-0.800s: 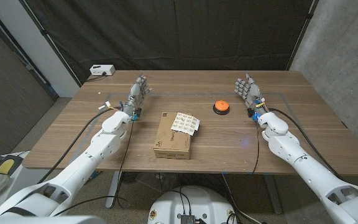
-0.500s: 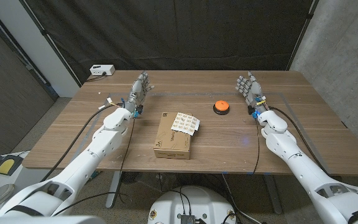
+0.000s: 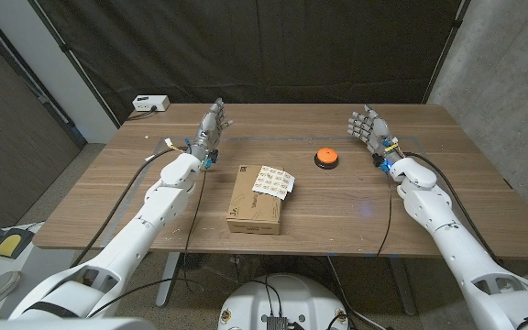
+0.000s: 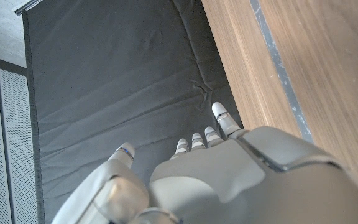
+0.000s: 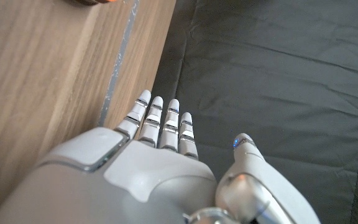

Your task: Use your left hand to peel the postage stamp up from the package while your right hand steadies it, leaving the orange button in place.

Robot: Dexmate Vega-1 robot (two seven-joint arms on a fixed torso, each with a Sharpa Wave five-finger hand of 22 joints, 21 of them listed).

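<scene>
Both hands empty, fingers apart, left hand (image 3: 211, 126), right hand (image 3: 367, 126), head view alone shows package (image 3: 255, 198), stamp (image 3: 272, 181); right wrist view also shows edge of orange button (image 3: 325, 157)

Both arms glossy white, rounded shell segments, dark seams at joints. Left robot hand (image 3: 211, 126) and right robot hand (image 3: 368, 126) grey metallic, segmented fingers (image 5: 168, 127) with pale tips. Small blue marking at each wrist, blue dot on thumb tip. Black cables trail along both forearms.
</scene>
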